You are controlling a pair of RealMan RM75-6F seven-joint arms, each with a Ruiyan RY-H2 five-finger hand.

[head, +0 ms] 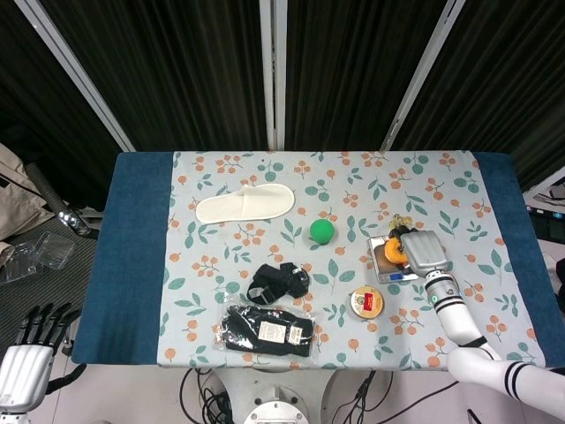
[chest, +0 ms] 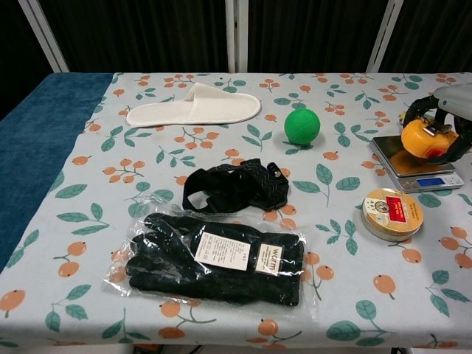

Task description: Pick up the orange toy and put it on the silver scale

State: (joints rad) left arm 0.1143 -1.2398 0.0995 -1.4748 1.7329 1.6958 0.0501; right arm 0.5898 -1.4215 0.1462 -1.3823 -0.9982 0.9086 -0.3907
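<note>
Your right hand [chest: 450, 122]: grasping the orange toy [chest: 417, 138] just above the silver scale [chest: 413, 171], far right.
Your left hand [head: 31, 349]: released, off the table's near-left corner.
Readable label: "warm" on the bagged gloves [chest: 214, 258].

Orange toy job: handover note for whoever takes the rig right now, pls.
Left hand: low at the near left, off the table, fingers apart, holding nothing.
Right hand: over the silver scale, fingers wrapped around the orange toy.
Toy is just above the scale's platform; whether it touches the platform cannot be told.
Done: toy picked up and brought to the scale.
Left: set it down if needed, release, pull the right hand clear. Watch the round tin just in front of the scale.
</note>
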